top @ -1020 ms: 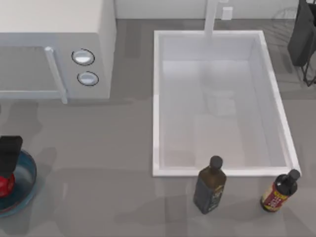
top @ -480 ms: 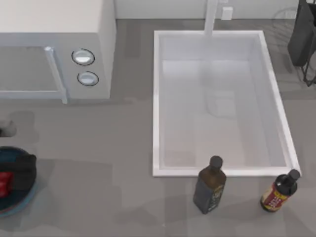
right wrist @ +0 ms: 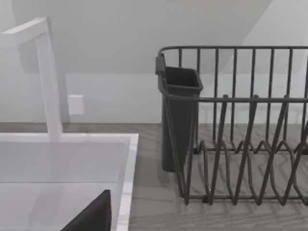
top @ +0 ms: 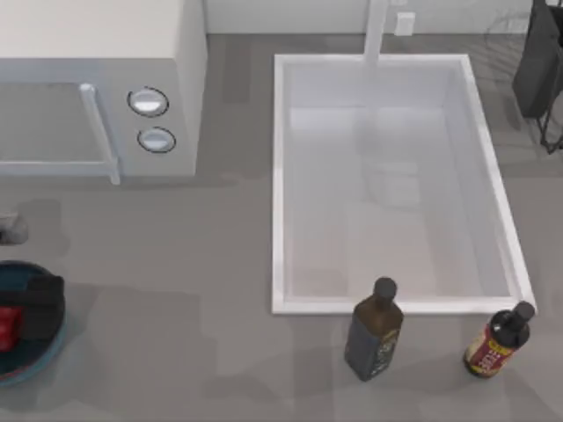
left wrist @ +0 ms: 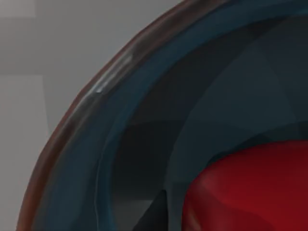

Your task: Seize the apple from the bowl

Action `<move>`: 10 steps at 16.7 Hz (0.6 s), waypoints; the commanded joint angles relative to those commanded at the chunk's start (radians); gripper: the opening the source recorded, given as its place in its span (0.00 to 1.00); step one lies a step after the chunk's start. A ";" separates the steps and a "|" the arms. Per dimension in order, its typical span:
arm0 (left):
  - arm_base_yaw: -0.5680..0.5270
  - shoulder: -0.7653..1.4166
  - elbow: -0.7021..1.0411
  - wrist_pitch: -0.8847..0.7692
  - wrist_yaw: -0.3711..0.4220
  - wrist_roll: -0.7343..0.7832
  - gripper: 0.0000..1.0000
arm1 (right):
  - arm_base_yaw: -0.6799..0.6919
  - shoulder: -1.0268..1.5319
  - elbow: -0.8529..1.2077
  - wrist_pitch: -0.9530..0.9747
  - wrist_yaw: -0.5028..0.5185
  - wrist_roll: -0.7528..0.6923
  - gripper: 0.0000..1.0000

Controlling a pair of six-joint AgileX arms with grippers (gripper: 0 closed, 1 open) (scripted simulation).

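The teal-blue bowl (top: 35, 356) sits at the table's front left edge, cut off by the top view's left border. In it lies the red apple (top: 6, 323), partly covered by my left gripper (top: 26, 315), which is down inside the bowl and right against the fruit. Close up in the left wrist view, the apple (left wrist: 250, 192) rests against the bowl's dark inner wall (left wrist: 144, 110) below its brownish rim. A dark part of my right gripper (right wrist: 91, 216) shows near the sink's right edge, facing the dish rack.
A white microwave (top: 97, 88) stands at the back left. The white sink (top: 280, 176) with its faucet (top: 376, 31) takes up the middle right. A dark bottle (top: 374, 330) and a red-labelled bottle (top: 497, 343) stand in front of it. A wire dish rack (right wrist: 240, 144) is at the back right.
My left gripper came down from above the bowl's far rim into the bowl beside the apple. In the last half second it hardly moved.
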 joint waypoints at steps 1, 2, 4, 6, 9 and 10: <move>0.000 0.000 0.000 0.000 0.000 0.000 0.85 | 0.000 0.000 0.000 0.000 0.000 0.000 1.00; 0.000 0.000 0.000 0.000 0.000 0.000 0.77 | 0.000 0.000 0.000 0.000 0.000 0.000 1.00; 0.000 0.000 0.000 0.000 0.000 0.000 0.62 | 0.000 0.000 0.000 0.000 0.000 0.000 1.00; 0.000 0.000 0.000 0.000 0.000 0.000 0.47 | 0.000 0.000 0.000 0.000 0.000 0.000 1.00; 0.000 0.000 0.000 0.000 0.000 0.000 0.25 | 0.000 0.000 0.000 0.000 0.000 0.000 1.00; 0.000 0.000 0.000 0.000 0.000 0.000 0.17 | 0.000 0.000 0.000 0.000 0.000 0.000 1.00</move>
